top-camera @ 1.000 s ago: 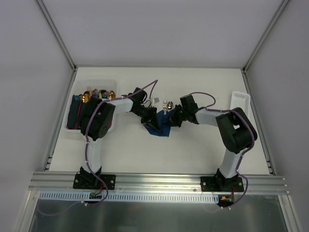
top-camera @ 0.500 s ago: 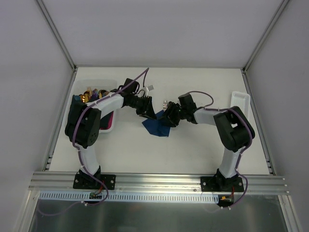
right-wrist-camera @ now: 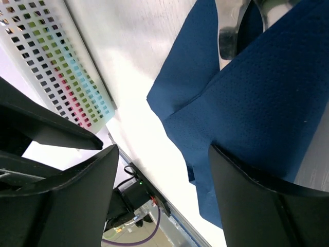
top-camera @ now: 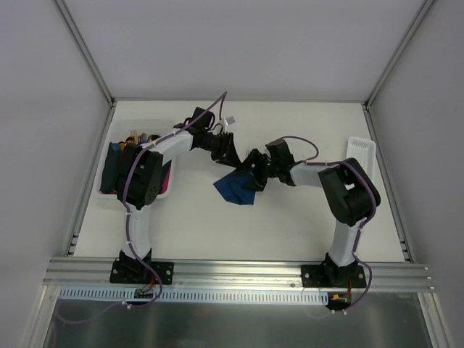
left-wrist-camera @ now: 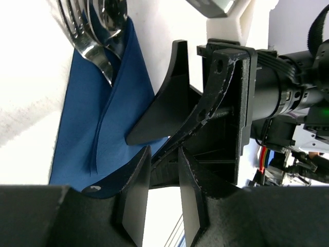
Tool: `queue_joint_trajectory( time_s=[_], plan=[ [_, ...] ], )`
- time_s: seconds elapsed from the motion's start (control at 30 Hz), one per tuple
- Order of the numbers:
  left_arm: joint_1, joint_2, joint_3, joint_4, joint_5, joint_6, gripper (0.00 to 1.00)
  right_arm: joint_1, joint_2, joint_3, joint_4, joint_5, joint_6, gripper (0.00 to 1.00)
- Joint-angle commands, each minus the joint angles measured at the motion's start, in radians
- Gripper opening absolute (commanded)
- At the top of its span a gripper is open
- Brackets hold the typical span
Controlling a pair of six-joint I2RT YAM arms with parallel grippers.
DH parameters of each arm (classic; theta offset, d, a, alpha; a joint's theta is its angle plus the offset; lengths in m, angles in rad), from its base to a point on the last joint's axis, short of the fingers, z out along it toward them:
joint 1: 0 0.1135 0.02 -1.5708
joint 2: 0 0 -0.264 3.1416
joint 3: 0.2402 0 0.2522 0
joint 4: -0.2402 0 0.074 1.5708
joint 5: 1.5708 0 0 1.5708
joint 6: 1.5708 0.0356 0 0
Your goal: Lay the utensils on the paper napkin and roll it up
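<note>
I see the paper napkin lying mid-table, folded partly over the utensils, with my right gripper spread wide and empty above it and my left gripper narrowly parted at its edge, gripping nothing.

A white bin holds utensils and dark and red napkins; a perforated tray lies well apart.

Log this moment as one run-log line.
left gripper: slightly open, empty, at napkin edge | right gripper: wide open above folded napkin | utensils: heads protruding from napkin fold
</note>
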Motion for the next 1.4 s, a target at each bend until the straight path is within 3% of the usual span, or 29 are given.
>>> queue_joint_trajectory(
  time_s=[0.0,0.53,1.07,1.37],
  plan=[
    [-0.027,0.041,0.048,-0.003,0.020,-0.006,0.28,0.008,0.019,-0.015,0.062,-0.007,0.009,0.77],
    [-0.063,0.084,-0.033,0.058,0.036,-0.035,0.22,0.006,0.014,-0.107,0.203,-0.012,0.048,0.79],
    [0.075,0.000,-0.261,0.385,0.166,-0.254,0.23,0.006,0.016,-0.133,0.335,-0.046,0.071,0.77],
    [0.155,-0.094,-0.246,0.512,0.158,-0.320,0.25,0.006,0.025,-0.136,0.331,-0.049,0.076,0.74]
  ],
)
